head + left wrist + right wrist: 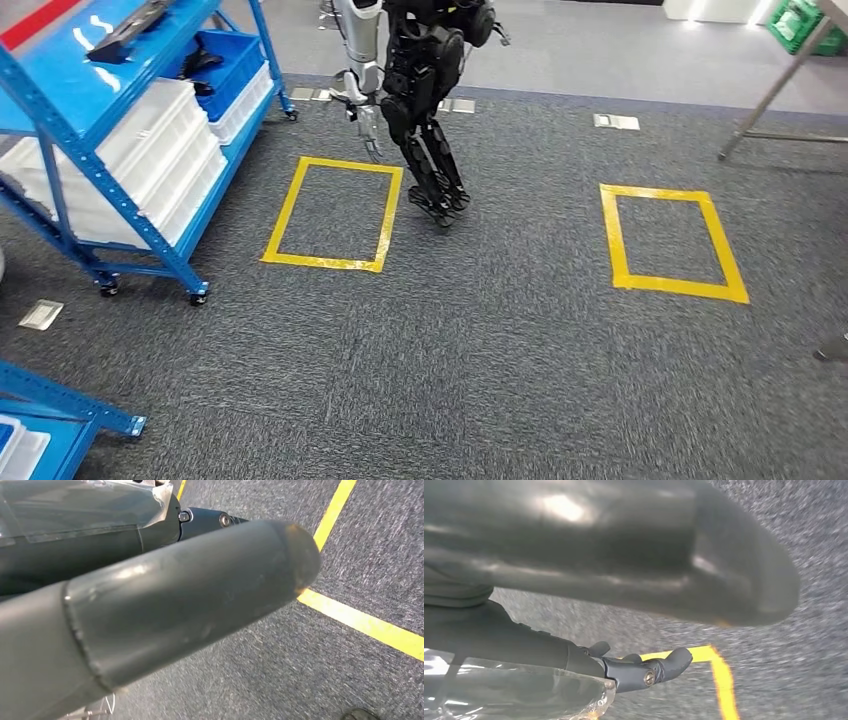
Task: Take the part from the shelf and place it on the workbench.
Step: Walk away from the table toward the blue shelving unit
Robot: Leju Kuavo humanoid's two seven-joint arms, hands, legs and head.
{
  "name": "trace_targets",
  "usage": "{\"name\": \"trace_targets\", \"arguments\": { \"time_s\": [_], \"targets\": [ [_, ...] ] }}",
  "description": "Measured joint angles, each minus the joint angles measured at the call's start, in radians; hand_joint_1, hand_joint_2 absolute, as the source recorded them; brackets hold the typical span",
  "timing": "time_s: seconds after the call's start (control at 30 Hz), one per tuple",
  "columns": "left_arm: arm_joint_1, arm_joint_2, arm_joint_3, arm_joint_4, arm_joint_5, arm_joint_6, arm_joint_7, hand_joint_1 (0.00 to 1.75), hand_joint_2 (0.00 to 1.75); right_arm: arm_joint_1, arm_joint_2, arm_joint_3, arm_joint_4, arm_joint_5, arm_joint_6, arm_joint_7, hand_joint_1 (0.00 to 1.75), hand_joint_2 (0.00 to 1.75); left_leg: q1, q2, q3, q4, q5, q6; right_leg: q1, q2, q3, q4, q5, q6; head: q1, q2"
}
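Observation:
A dark flat part (130,30) lies on the top level of the blue shelf (75,150) at the far left of the head view. Another dark item (200,65) sits in a blue bin lower on that shelf. The workbench (780,90) shows as a metal leg and table edge at the top right. My left hand (190,595) hangs over the carpet with its thick grey thumb stretched out and nothing in it. My right hand (624,580) also hangs above the carpet, its dark fingers (664,665) apart and holding nothing.
Another humanoid robot (420,90) with black legs and a silver arm stands beside the left yellow tape square (290,205). A second yellow tape square (612,240) lies to the right. White bins (150,150) fill the shelf. A second blue rack (60,400) is at the lower left.

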State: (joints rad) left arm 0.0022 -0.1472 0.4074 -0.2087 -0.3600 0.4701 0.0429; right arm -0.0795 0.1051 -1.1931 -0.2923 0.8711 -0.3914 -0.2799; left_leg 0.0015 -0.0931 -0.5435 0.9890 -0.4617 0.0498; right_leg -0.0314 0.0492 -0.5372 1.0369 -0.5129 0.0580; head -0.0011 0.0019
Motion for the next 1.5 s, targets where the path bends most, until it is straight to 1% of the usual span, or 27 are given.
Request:
{"name": "trace_targets", "arguments": {
  "time_s": [0.07,0.13,0.2,0.27,0.33,0.37,0.4,0.47,0.53,0.57,0.63,0.7,0.77,0.83,0.87,0.9,0.97,1.0,1.07,1.13,1.2,1.27,1.33,1.37,1.4,1.43,1.5],
  "targets": [
    [-0.001,0.0,0.0,0.0,-0.005,0.0,0.003,0.0,0.0,-0.002,0.003,0.0,0.001,0.001,-0.004,0.002,0.0,0.0,-0.001,-0.017,-0.008,0.009,-0.006,-0.013,0.002,0.012,0.011,-0.036,0.013,-0.015,0.0,0.0],
    [0.001,0.0,0.0,0.0,-0.006,0.0,0.006,0.0,0.0,-0.006,0.006,-0.001,0.001,0.003,-0.007,0.004,0.0,0.0,0.005,-0.023,-0.013,0.012,-0.007,-0.022,0.003,-0.006,0.016,-0.036,0.017,-0.033,-0.001,0.0],
    [0.001,0.0,0.0,0.0,-0.006,0.0,0.008,0.0,0.0,-0.006,0.008,-0.001,0.001,0.004,-0.008,0.004,0.0,0.0,0.007,0.02,-0.035,0.057,-0.037,-0.03,0.002,-0.027,0.019,-0.038,0.02,-0.048,-0.005,0.0],
    [-0.002,-0.001,0.0,0.0,-0.006,-0.001,0.009,0.0,0.0,-0.003,0.008,-0.001,0.001,0.006,-0.009,0.004,0.0,0.0,0.008,0.07,-0.095,0.182,-0.105,-0.035,0.009,-0.052,0.019,-0.039,0.018,-0.058,-0.009,0.0],
    [-0.002,-0.001,0.0,0.0,-0.006,-0.004,0.01,0.0,0.0,0.0,0.008,-0.001,0.001,0.009,-0.01,0.004,0.0,0.0,0.01,0.081,-0.156,0.301,-0.148,-0.037,0.016,-0.08,0.018,-0.039,0.014,-0.064,-0.009,0.0],
    [-0.002,-0.002,0.0,0.0,-0.007,-0.006,0.011,0.0,0.0,0.0,0.009,-0.001,0.001,0.01,-0.011,0.005,0.0,0.0,0.01,0.083,-0.163,0.312,-0.142,-0.036,0.018,-0.093,0.018,-0.039,0.012,-0.066,-0.009,0.0],
    [-0.001,-0.002,0.0,0.0,-0.007,-0.007,0.012,0.0,0.0,-0.001,0.01,-0.001,0.001,0.012,-0.012,0.006,0.0,0.0,0.01,0.088,-0.147,0.281,-0.117,-0.033,0.019,-0.104,0.018,-0.039,0.01,-0.067,-0.009,0.0],
    [-0.001,-0.002,0.0,0.0,-0.008,-0.007,0.016,0.0,0.0,-0.003,0.013,-0.001,0.001,0.014,-0.015,0.009,0.0,0.0,0.006,0.12,-0.073,0.14,-0.052,-0.024,0.023,-0.125,0.023,-0.039,0.005,-0.068,-0.009,0.0],
    [-0.005,-0.002,0.0,0.0,-0.009,-0.005,0.019,0.0,0.0,-0.005,0.015,-0.001,0.001,0.017,-0.017,0.012,0.0,0.0,-0.001,0.15,-0.021,0.042,-0.023,-0.016,0.028,-0.141,0.032,-0.039,-0.001,-0.061,-0.009,0.0],
    [-0.007,-0.003,0.0,0.0,-0.01,-0.003,0.021,0.0,0.0,-0.006,0.016,-0.001,0.001,0.019,-0.018,0.013,0.0,0.0,-0.006,0.153,-0.016,0.029,-0.023,-0.012,0.03,-0.149,0.036,-0.039,-0.002,-0.056,-0.008,0.0],
    [-0.007,-0.004,0.0,0.0,-0.016,0.002,0.025,0.0,0.0,-0.011,0.018,0.0,0.001,0.023,-0.019,0.015,0.0,0.0,-0.006,0.132,-0.016,0.021,-0.016,-0.003,0.031,-0.159,0.039,-0.039,-0.005,-0.047,-0.008,0.0],
    [-0.007,-0.007,0.001,0.0,-0.021,0.005,0.027,0.0,0.0,-0.015,0.019,0.0,0.001,0.028,-0.02,0.017,0.0,0.0,-0.001,0.113,-0.009,0.004,-0.004,0.008,0.03,-0.125,0.026,-0.002,-0.028,-0.044,-0.007,0.0],
    [-0.01,-0.012,0.001,0.0,-0.023,0.006,0.027,0.0,0.0,-0.013,0.018,0.0,0.001,0.03,-0.02,0.019,0.0,0.0,0.001,0.094,-0.007,-0.004,0.003,0.014,0.025,-0.073,-0.026,0.11,-0.082,-0.05,-0.004,0.0],
    [-0.012,-0.015,0.001,0.0,-0.024,0.005,0.027,0.0,0.0,-0.009,0.018,0.0,0.002,0.03,-0.02,0.021,0.0,0.0,0.001,0.069,-0.009,-0.004,0.004,0.015,0.021,-0.057,-0.087,0.23,-0.125,-0.049,-0.002,0.0],
    [-0.011,-0.017,0.001,0.0,-0.024,0.005,0.027,0.0,0.0,-0.008,0.018,0.0,0.002,0.03,-0.02,0.021,0.0,0.0,0.001,0.055,-0.009,-0.003,0.004,0.014,0.019,-0.055,-0.099,0.25,-0.126,-0.042,-0.002,0.0],
    [-0.011,-0.018,0.001,0.0,-0.024,0.005,0.027,0.0,0.0,-0.007,0.017,0.0,0.002,0.03,-0.02,0.022,0.0,0.0,0.002,0.042,-0.008,-0.002,0.004,0.013,0.016,-0.053,-0.09,0.226,-0.107,-0.032,-0.002,0.0],
    [-0.01,-0.019,0.001,0.0,-0.024,0.005,0.027,0.0,0.0,-0.007,0.015,0.0,0.002,0.031,-0.021,0.022,0.0,0.0,0.004,0.016,-0.006,0.003,0.002,0.006,0.005,-0.031,-0.029,0.09,-0.043,-0.008,-0.001,0.0],
    [-0.011,-0.019,0.001,0.0,-0.024,0.004,0.027,0.0,0.0,-0.007,0.015,0.0,0.002,0.031,-0.021,0.022,0.0,0.0,0.003,0.004,-0.008,0.009,-0.001,0.0,0.002,-0.014,-0.001,0.025,-0.017,-0.003,0.001,0.0],
    [-0.011,-0.019,0.001,0.0,-0.024,0.0,0.027,0.0,0.0,-0.009,0.016,0.0,0.004,0.031,-0.024,0.022,0.0,0.0,-0.001,-0.012,-0.014,0.016,-0.005,-0.012,0.001,0.007,0.021,-0.029,0.002,-0.012,0.002,0.0],
    [-0.008,-0.018,0.001,0.0,-0.024,-0.005,0.027,0.0,0.0,-0.011,0.018,0.0,0.005,0.03,-0.03,0.022,0.0,0.0,0.001,-0.023,-0.02,0.017,-0.004,-0.02,0.004,-0.009,0.023,-0.028,0.005,-0.031,-0.001,0.0],
    [-0.005,-0.018,0.002,0.0,-0.025,-0.008,0.027,0.0,0.0,-0.011,0.018,0.0,0.005,0.029,-0.037,0.022,0.0,0.0,0.004,0.011,-0.034,0.044,-0.022,-0.027,0.004,-0.027,0.025,-0.031,0.009,-0.045,-0.004,0.0],
    [-0.007,-0.018,0.002,0.0,-0.028,-0.01,0.027,0.0,0.0,-0.009,0.018,0.0,0.005,0.029,-0.042,0.022,0.0,0.0,0.006,0.065,-0.082,0.147,-0.082,-0.034,0.008,-0.051,0.024,-0.032,0.01,-0.057,-0.007,0.0],
    [-0.008,-0.018,0.002,0.0,-0.035,-0.012,0.026,0.0,0.0,-0.005,0.018,0.0,0.005,0.028,-0.044,0.022,0.0,0.0,0.009,0.083,-0.15,0.283,-0.14,-0.039,0.014,-0.079,0.022,-0.032,0.007,-0.065,-0.007,0.0],
    [-0.008,-0.018,0.002,0.0,-0.038,-0.012,0.026,0.0,0.0,-0.005,0.019,-0.001,0.005,0.027,-0.045,0.021,0.0,0.0,0.009,0.085,-0.167,0.315,-0.144,-0.039,0.016,-0.092,0.021,-0.032,0.006,-0.068,-0.007,0.0],
    [-0.007,-0.018,0.002,0.0,-0.04,-0.012,0.026,0.0,0.0,-0.006,0.019,-0.001,0.005,0.027,-0.045,0.021,0.0,0.0,0.009,0.087,-0.165,0.308,-0.13,-0.037,0.018,-0.104,0.021,-0.032,0.004,-0.07,-0.007,0.0],
    [-0.007,-0.018,0.002,0.0,-0.041,-0.011,0.027,0.0,0.0,-0.007,0.019,-0.001,0.005,0.026,-0.045,0.02,0.0,0.0,0.008,0.092,-0.141,0.262,-0.1,-0.033,0.019,-0.115,0.023,-0.032,0.003,-0.071,-0.007,0.0],
    [-0.008,-0.018,0.002,0.0,-0.044,-0.011,0.03,0.0,0.0,-0.01,0.02,-0.001,0.005,0.026,-0.046,0.019,0.0,0.0,0.001,0.128,-0.065,0.119,-0.039,-0.019,0.025,-0.135,0.03,-0.031,-0.002,-0.069,-0.007,0.0]
  ]
}}
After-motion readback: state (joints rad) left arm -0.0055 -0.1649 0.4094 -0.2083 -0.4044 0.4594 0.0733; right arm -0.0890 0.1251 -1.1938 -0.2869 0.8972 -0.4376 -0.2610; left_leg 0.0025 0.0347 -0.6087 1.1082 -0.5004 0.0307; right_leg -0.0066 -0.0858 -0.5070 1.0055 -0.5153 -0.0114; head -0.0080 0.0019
